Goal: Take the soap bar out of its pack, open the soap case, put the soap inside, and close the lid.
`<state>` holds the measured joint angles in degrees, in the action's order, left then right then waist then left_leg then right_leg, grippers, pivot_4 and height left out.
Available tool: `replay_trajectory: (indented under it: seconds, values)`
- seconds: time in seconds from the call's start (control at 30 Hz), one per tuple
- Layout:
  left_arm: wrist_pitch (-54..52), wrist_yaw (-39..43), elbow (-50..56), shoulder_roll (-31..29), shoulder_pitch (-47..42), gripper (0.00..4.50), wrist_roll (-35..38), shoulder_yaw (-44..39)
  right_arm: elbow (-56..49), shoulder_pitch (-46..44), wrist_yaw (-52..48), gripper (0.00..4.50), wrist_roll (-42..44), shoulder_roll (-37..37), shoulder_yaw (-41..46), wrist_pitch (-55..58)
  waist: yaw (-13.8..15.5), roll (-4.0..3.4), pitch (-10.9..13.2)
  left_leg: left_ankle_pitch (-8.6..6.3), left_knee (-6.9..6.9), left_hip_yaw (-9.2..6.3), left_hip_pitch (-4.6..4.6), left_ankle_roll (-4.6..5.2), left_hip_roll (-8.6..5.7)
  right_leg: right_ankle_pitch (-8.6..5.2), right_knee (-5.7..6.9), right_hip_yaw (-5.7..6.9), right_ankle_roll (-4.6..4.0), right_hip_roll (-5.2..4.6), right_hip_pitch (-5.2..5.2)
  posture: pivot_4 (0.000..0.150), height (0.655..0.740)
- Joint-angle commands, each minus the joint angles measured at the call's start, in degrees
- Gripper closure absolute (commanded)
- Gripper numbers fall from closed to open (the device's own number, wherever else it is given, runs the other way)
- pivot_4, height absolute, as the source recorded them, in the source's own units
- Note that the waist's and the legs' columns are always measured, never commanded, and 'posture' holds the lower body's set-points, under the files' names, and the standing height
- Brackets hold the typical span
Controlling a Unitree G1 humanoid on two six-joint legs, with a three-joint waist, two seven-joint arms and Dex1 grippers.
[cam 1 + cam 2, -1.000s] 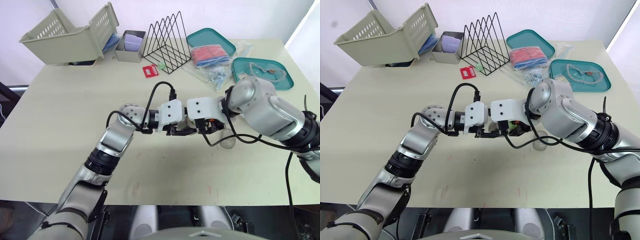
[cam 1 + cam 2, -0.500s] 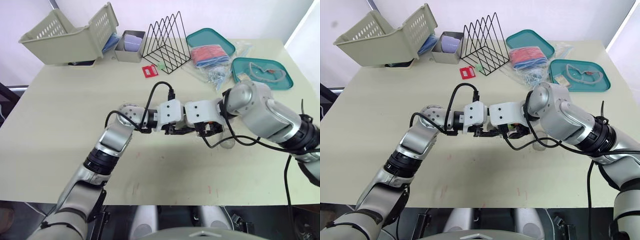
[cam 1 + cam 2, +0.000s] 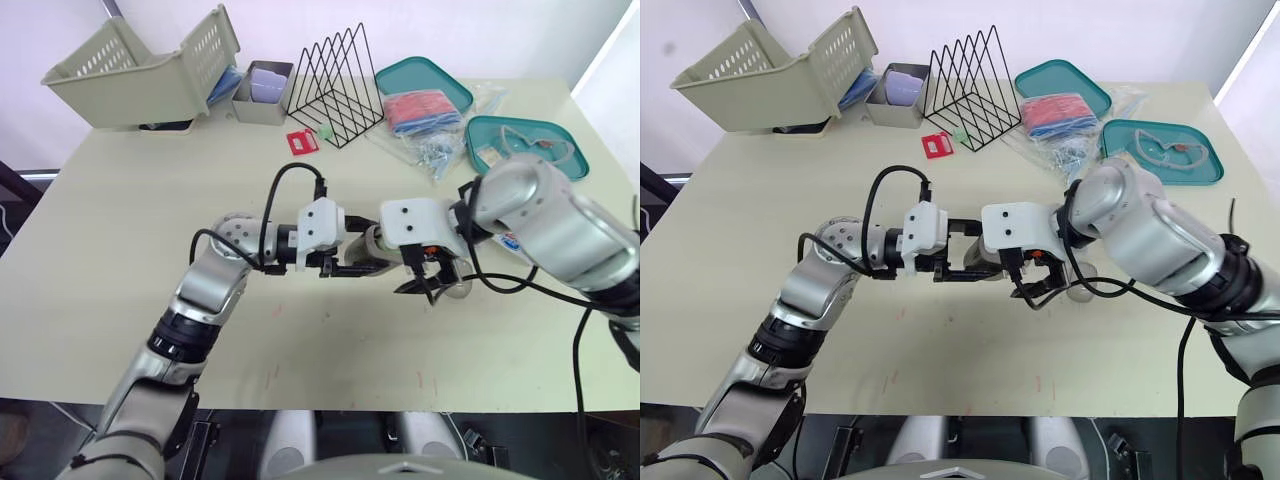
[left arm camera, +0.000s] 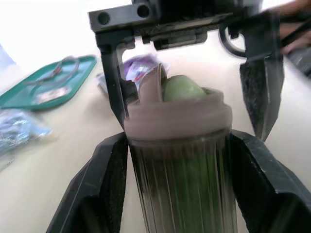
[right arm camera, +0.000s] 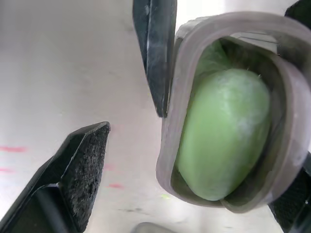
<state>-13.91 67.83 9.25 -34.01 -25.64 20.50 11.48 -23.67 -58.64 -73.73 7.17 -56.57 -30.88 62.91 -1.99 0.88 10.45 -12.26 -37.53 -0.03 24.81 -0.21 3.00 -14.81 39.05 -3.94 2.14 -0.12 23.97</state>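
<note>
- Head views: your left gripper is clenched on the soap case over the table. Your right gripper stands released at its mouth.
- Left wrist view: the green soap sits inside the ribbed, clear case.
- Right wrist view: the mouth is uncovered. In my judgement, drawing your right gripper away comes next.

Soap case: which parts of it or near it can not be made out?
- Case base: cut off by the lower edge, left wrist view; covered by the jaws of the left gripper, eye views.
- Soap far end: deep inside the case, right wrist view.
- Clear thing beside the right gripper: too small to identify, eye views.
</note>
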Motion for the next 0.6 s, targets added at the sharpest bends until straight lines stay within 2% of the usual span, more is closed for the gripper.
replay_trajectory:
  seconds: [0.03,0.17,0.4,0.6]
  values:
    - [1.4,-1.1,-0.2,1.8,3.0,2.08,4.4,-5.2,-1.5,0.9,2.5,0.09,0.8,-4.7,5.9,6.2,0.0,0.0,0.0,0.0,0.0,0.01,-0.02,0.0,0.01,0.0,-0.03,0.0,0.0,-0.01,-0.02,0.15,0.74]
    - [4.4,-0.2,-2.2,2.6,5.8,2.08,0.9,-2.8,-2.1,2.3,5.6,0.09,2.6,-5.4,7.9,11.2,-0.1,0.02,0.0,0.01,-0.01,0.0,-0.11,0.0,0.07,0.0,-0.04,0.0,0.01,0.1,-0.08,0.15,0.74]
    - [6.7,-0.6,-4.0,3.9,5.1,2.08,-0.4,-2.1,-2.8,2.0,9.1,0.09,5.0,-5.5,7.5,13.7,-0.1,0.01,0.0,0.01,-0.03,0.02,-0.07,0.0,0.06,0.01,-0.04,-0.03,0.01,0.1,-0.06,0.15,0.74]
    - [10.2,-0.4,-5.2,6.6,5.5,2.08,3.4,-5.7,-4.3,4.9,10.5,0.09,5.5,-8.8,8.0,10.9,0.0,0.01,0.0,0.0,-0.03,0.02,-0.02,0.0,0.05,0.0,-0.1,-0.03,0.01,0.08,-0.06,0.15,0.74]
